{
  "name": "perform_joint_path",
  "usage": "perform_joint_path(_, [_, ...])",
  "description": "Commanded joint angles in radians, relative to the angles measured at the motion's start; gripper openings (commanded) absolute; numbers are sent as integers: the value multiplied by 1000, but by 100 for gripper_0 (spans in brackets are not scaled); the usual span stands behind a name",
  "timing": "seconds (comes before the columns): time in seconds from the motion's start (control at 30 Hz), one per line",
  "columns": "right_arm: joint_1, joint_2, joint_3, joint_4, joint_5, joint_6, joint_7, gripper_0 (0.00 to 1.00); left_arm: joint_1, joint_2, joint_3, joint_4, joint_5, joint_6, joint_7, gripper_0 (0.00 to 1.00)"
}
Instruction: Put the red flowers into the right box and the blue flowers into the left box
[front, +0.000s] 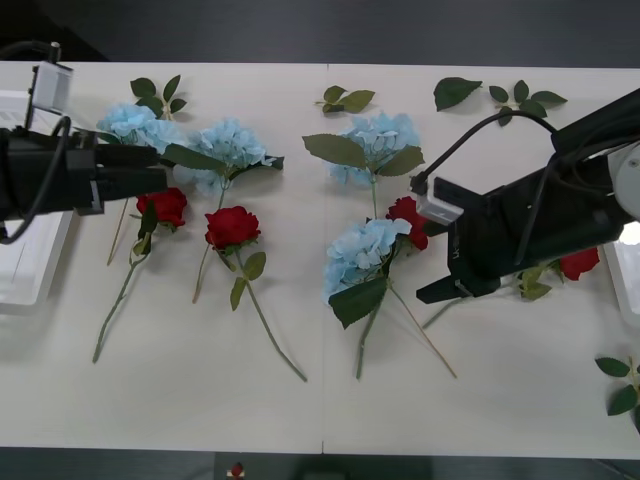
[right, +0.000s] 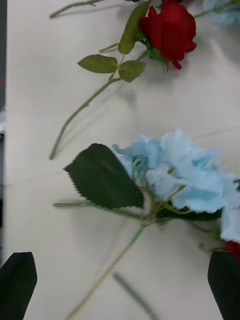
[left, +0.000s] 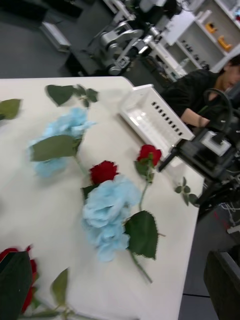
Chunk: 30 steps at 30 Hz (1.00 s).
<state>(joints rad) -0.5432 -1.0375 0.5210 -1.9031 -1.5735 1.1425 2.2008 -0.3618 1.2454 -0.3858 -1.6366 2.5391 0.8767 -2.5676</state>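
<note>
Cream tabletop (front: 300, 410) carries everything I see: blue flowers (front: 362, 252) and red flowers (front: 231, 226) lie scattered flat across it, mostly with heads toward the far edge and stems running back toward the near edge, some slanting. My right claw (front: 437, 291) hovers near the right side, just beside a blue head and a red rose (front: 408, 219); its wrist camera shows the fingers (right: 17, 280) spread wide, gripping nothing. My left claw (front: 150, 172) sits over the left end by two blue heads, fingers (left: 15, 280) apart and empty. White bins lie at the table's two ends: one (front: 25, 270) at the left edge, one (left: 150, 120) at the right.
</note>
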Motion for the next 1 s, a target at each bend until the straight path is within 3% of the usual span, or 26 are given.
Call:
perform_joint_path(0.03, [-29, -104, -7, -10, -65, 16, -530, 100, -117, 19, 7, 228, -117, 70, 112, 100])
perform_joint_path(0.3, [-31, -161, -7, 113, -26, -23, -1448, 100, -249, -115, 7, 543, -545, 28, 331, 100])
perform_joint_path(0.47, [-29, -157, -9, 246, 10, -35, -1664, 100, -304, -207, 7, 630, -804, -51, 422, 100])
perform_joint_path(0.67, [-26, -147, -7, 438, 3, -61, -1802, 100, -364, -307, 7, 719, -1014, -84, 529, 100])
perform_joint_path(1.0, [-12, -61, -7, 631, 52, -84, -1685, 100, -381, -392, 7, 732, -1255, -147, 652, 100])
